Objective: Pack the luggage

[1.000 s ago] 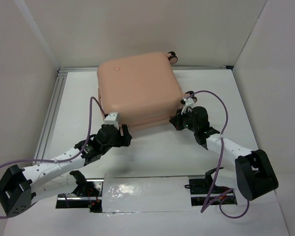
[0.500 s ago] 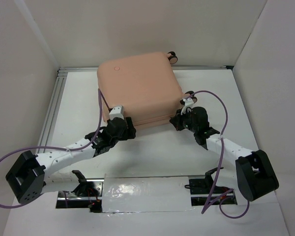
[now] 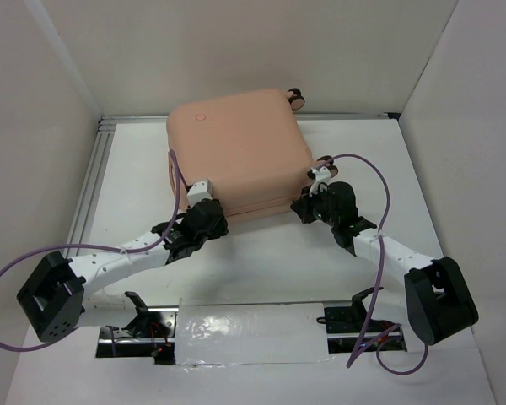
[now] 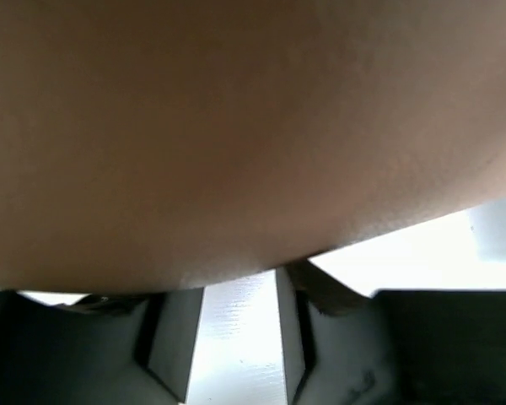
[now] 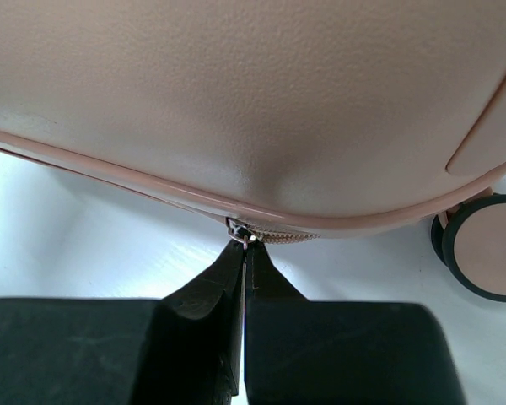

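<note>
The peach-pink luggage (image 3: pixel 236 152) lies closed and flat at the back middle of the table. My right gripper (image 3: pixel 306 205) is at its near right corner. In the right wrist view the right gripper (image 5: pixel 246 246) is shut on the small metal zipper pull (image 5: pixel 240 231) at the seam under the shell (image 5: pixel 253 93). My left gripper (image 3: pixel 206 218) is at the near left edge of the luggage. In the left wrist view the shell (image 4: pixel 236 126) fills the upper frame. The fingers (image 4: pixel 175 337) stand apart below it with bare table between them, holding nothing.
An aluminium rail (image 3: pixel 88 194) runs along the left side of the table. White walls close in the back and both sides. A luggage wheel (image 5: pixel 487 249) shows at the right of the right wrist view. A taped strip (image 3: pixel 253 325) lies between the arm bases.
My left arm has reached forward and right, bringing its gripper up against the luggage's near left edge. The right arm and the luggage have not moved.
</note>
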`<state>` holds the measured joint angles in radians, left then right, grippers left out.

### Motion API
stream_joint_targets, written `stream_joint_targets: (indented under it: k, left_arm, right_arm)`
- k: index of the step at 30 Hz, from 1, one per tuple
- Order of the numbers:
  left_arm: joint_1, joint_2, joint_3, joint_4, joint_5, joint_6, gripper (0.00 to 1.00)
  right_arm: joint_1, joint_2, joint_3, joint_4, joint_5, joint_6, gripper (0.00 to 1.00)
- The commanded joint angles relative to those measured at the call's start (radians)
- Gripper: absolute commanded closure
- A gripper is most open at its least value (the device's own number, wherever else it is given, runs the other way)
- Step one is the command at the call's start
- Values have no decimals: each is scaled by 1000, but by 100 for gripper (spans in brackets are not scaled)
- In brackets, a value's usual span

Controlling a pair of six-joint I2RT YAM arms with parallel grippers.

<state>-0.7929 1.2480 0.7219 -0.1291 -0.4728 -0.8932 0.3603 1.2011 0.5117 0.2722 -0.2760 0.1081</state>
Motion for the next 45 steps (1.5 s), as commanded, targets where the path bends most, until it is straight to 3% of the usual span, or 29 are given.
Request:
stream_joint_targets:
  k: [1,13,17,18,25,29,33,37,45]
  left_arm:
    - [12,14,37,83,-30,27,52]
    - [50,24,37,158,23,123,78]
    - [60,24,37,204,77,172,91]
    - [60,24,37,213,89,181,100]
    - [81,-1,47,146,115,209,100]
    - [101,-48,22,54,60,195,100]
    - [181,-133,-16,2,60,195,100]
    - [265,-218,-58,-26,105,195,100]
    - [389,-233,-53,-99,169,244,100]
  right_arm:
    - [9,-14,57,30,-12,-19,100]
    - [19,-14,67,1,6,-19,100]
    - [19,-5,76,-8,26,-19,100]
    - [19,-5,76,-17,26,-19,100]
    - [19,15,114,-103,133,36,100]
    - [19,2,114,-162,228,62,100]
    - [-12,-41,114,-223,293,71,100]
    - [-64,-78,65,-219,293,51,100]
    - [-153,-67,57,-199,268,18,100]
